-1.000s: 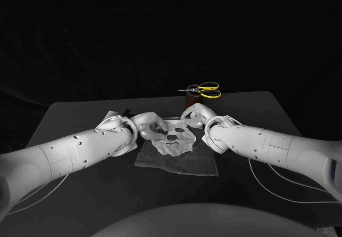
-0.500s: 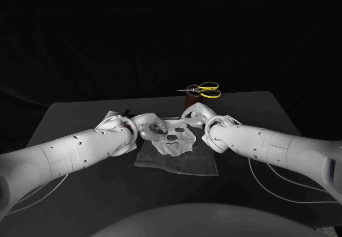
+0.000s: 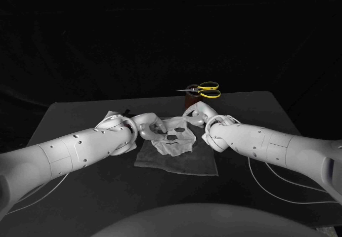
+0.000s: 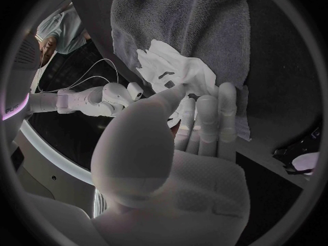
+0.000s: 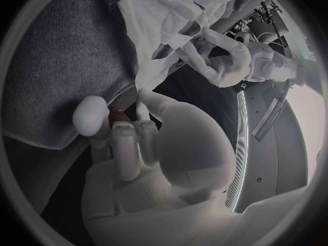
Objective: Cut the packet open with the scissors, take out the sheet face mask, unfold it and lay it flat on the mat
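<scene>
The white sheet mask (image 3: 173, 139) lies partly spread on the grey mat (image 3: 182, 165), its eye and mouth holes showing. My left hand (image 3: 148, 126) pinches the mask's left upper edge between thumb and fingers (image 4: 205, 112); the mask (image 4: 171, 71) spreads out beyond them over the mat (image 4: 185, 16). My right hand (image 3: 198, 116) is at the mask's right upper corner, where a fingertip (image 5: 141, 100) holds a drawn-out strip of the mask (image 5: 167, 22). The yellow-handled scissors (image 3: 204, 90) lie across the top of a brown holder (image 3: 191, 100) behind the right hand.
A pale cut packet (image 3: 112, 114) lies on the table behind my left hand. The scissors' holder stands close behind my right hand. The table's (image 3: 78, 113) far edge runs just past the holder. My left hand (image 5: 232, 60) appears across the mask in the right wrist view.
My left hand's thumb has crept slightly right onto the mask. The mask's upper edge has spread a little toward the right hand. The arms have barely moved.
</scene>
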You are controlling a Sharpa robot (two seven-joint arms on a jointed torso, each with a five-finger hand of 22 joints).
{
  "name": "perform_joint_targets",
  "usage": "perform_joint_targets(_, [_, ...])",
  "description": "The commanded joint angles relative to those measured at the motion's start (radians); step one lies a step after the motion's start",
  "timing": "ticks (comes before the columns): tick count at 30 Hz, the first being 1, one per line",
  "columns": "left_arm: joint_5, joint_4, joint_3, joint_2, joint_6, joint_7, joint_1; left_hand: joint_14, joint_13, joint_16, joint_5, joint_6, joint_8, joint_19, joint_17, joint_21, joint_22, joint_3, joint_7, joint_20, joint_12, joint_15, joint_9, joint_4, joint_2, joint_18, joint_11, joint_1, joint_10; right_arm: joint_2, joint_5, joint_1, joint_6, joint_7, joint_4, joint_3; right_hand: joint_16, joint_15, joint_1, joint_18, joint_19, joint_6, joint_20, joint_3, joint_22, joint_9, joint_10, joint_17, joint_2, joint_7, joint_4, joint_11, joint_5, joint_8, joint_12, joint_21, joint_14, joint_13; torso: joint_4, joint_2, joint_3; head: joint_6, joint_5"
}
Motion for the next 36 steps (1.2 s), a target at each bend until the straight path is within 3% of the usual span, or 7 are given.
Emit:
perform_joint_targets(1, [-0.005, -0.001, -0.004, 0.002, 0.047, -0.025, -0.005, 0.0, 0.002, 0.001, -0.001, -0.002, -0.005, 0.006, -0.001, -0.006, -0.002, -0.004, 0.006, -0.002, -0.003, 0.005, -0.002, 0.001, 0.002, 0.013, 0.004, 0.01, -0.001, 0.002, 0.032, 0.001, -0.015, -0.009, -0.003, 0.0, 0.002, -0.008, 0.001, 0.016, 0.007, 0.008, -0.001, 0.008, 0.0, 0.017, 0.078, 0.257, 0.008, 0.001, 0.001, -0.007, 0.005, 0.003, 0.003, 0.001, 0.103, 0.217, 0.0002, 0.0, -0.0001, 0.0, -0.001])
perform_joint_targets(9, [-0.005, 0.0, -0.004, 0.002, 0.05, -0.027, -0.005, -0.001, 0.002, 0.0, -0.001, -0.002, -0.006, 0.007, -0.004, -0.007, -0.002, -0.004, 0.006, -0.002, -0.004, 0.005, -0.002, 0.0, 0.002, 0.013, 0.005, 0.013, -0.001, 0.013, 0.043, 0.003, -0.022, -0.035, -0.018, 0.0, 0.002, -0.008, 0.0, 0.016, 0.007, 0.008, -0.002, 0.009, 0.0, 0.018, 0.078, 0.257, 0.008, 0.001, 0.001, -0.007, 0.005, 0.004, 0.004, 0.001, 0.103, 0.218, 0.0006, 0.0, -0.0006, 0.0, -0.002])
perform_joint_targets(24, [-0.005, 0.0, -0.004, 0.001, 0.049, -0.029, -0.005, -0.001, 0.001, 0.0, -0.001, -0.001, -0.008, 0.007, -0.006, -0.007, -0.003, -0.005, 0.006, -0.001, -0.004, 0.006, -0.002, 0.0, 0.002, 0.013, 0.005, 0.015, -0.003, 0.043, 0.002, 0.009, -0.013, -0.161, -0.051, 0.0, 0.0, -0.009, 0.0, 0.018, 0.004, 0.01, -0.003, 0.014, -0.004, 0.018, 0.077, 0.254, 0.009, 0.0, -0.001, -0.008, 0.005, 0.005, 0.001, -0.007, 0.102, 0.216, 0.0004, 0.0, -0.0005, 0.0, -0.005])
perform_joint_targets(31, [-0.005, 0.001, -0.004, 0.001, 0.048, -0.031, -0.005, 0.001, 0.001, 0.001, -0.001, -0.001, -0.008, 0.008, -0.003, -0.008, -0.003, -0.005, 0.006, -0.001, -0.005, 0.007, -0.003, 0.0, 0.002, 0.013, 0.005, 0.016, -0.005, 0.05, -0.011, 0.01, -0.051, -0.157, -0.057, 0.0, -0.001, -0.009, -0.001, 0.018, 0.004, 0.01, -0.003, 0.014, -0.004, 0.018, 0.077, 0.253, 0.008, 0.0, -0.001, -0.008, 0.005, 0.005, 0.0, -0.007, 0.101, 0.216, 0.0002, 0.0, -0.0001, 0.0, -0.004])
perform_joint_targets(36, [-0.005, 0.001, -0.005, 0.0, 0.047, -0.032, -0.005, 0.001, 0.001, 0.001, -0.001, 0.0, -0.009, 0.008, -0.004, -0.008, -0.003, -0.005, 0.007, 0.0, -0.005, 0.007, -0.003, 0.0, 0.002, 0.013, 0.006, 0.017, -0.008, 0.05, 0.021, 0.01, -0.056, -0.106, -0.058, 0.0, -0.001, -0.009, -0.005, 0.018, 0.004, 0.009, -0.003, 0.014, -0.004, 0.019, 0.077, 0.252, 0.005, 0.0, -0.001, -0.008, 0.004, 0.005, -0.002, -0.009, 0.101, 0.214, 0.0, 0.0, -0.0001, 0.0, -0.004])
